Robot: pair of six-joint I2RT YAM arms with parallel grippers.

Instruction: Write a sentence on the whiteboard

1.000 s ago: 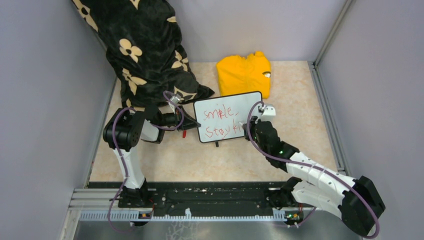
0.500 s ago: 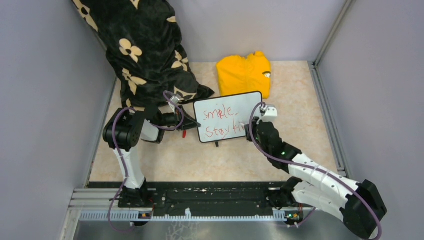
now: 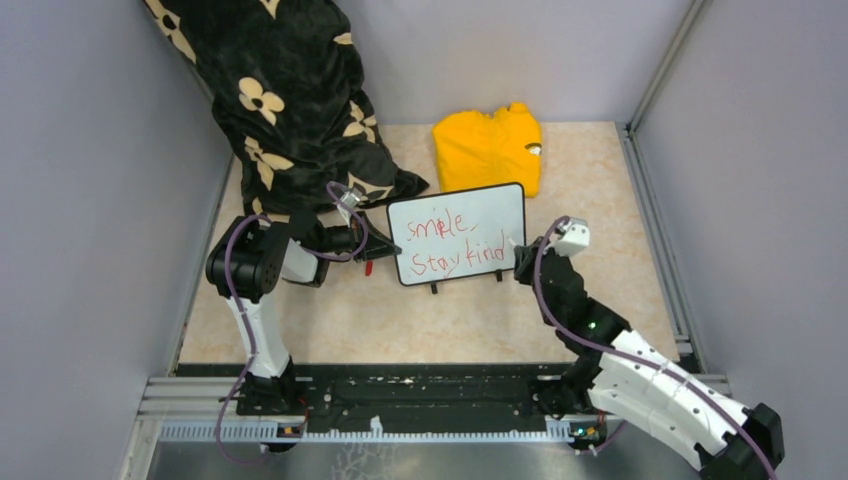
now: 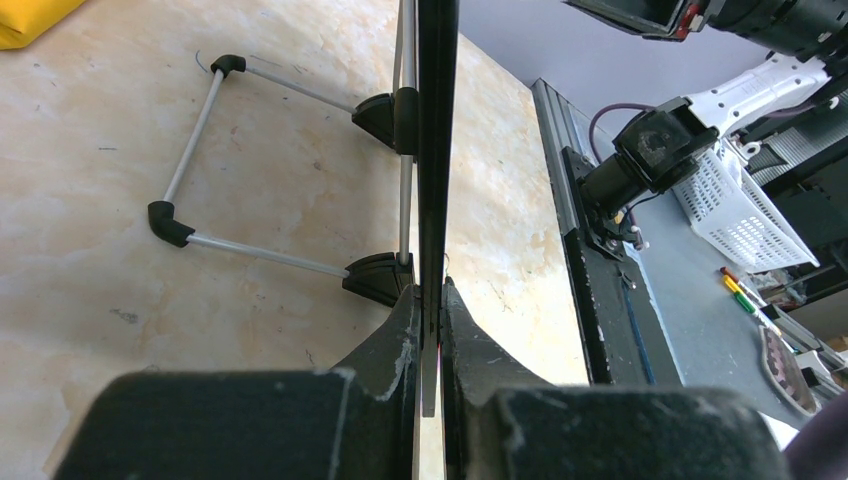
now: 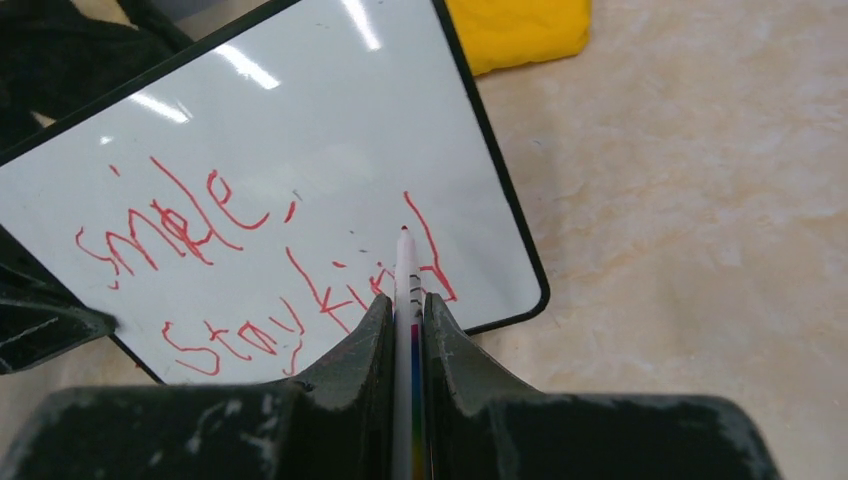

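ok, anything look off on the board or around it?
Yes: in the sentence on the whiteboard, the middle of "smile" is scribbled over. Also, black flowered fabric hangs down into the far-left corner, reaching the left arm.

Yellow garment (image 3: pixel 488 148) near black flowered blanket (image 3: pixel 290 100)

Board (image 3: pixel 490 210) is standing mid-table (image 3: pixel 600 285), w/ sentence (image 3: pixel 452 245) sitting on its front. Garment (image 3: pixel 488 148) is lying just behind it; cloth (image 3: pixel 290 100) is hanging at rear L. L gripper (image 4: pixel 430 300) is sitting on board's L edge. R gripper (image 5: pixel 405 305) is sitting at lower-R corner, w/ marker (image 5: pixel 404 265) between its fingers.
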